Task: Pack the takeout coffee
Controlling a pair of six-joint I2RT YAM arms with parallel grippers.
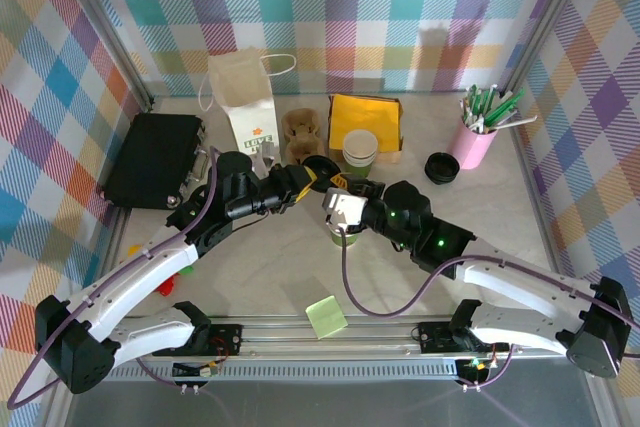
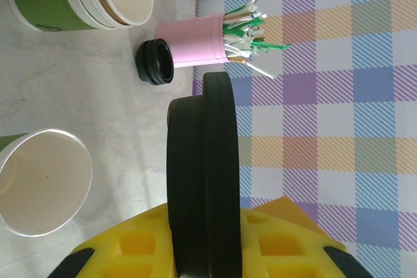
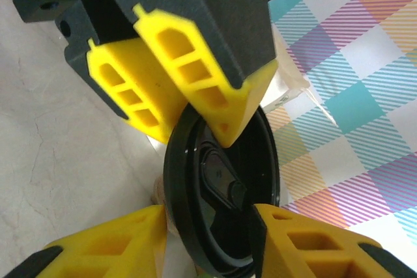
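The black lid (image 3: 221, 213) of the takeout coffee stands on edge in the air, and my left gripper (image 1: 322, 179) is shut on its rim. Edge-on in the left wrist view, the lid (image 2: 203, 161) sits clamped between the yellow fingers (image 2: 130, 245). My right gripper (image 3: 208, 216) is open with one jaw on each side of that lid, close to its faces. The cream and green cup (image 1: 345, 238) stands open on the table below the right gripper. Its empty mouth (image 2: 42, 183) faces up.
A stack of matching cups (image 1: 360, 150) stands behind, beside yellow napkins (image 1: 366, 119), the pulp carrier (image 1: 298, 131) and a paper bag (image 1: 245, 97). Spare black lids (image 1: 441, 167) and the pink pen cup (image 1: 476, 139) are at right. A black case (image 1: 155, 159) lies left, a green note (image 1: 326, 315) near.
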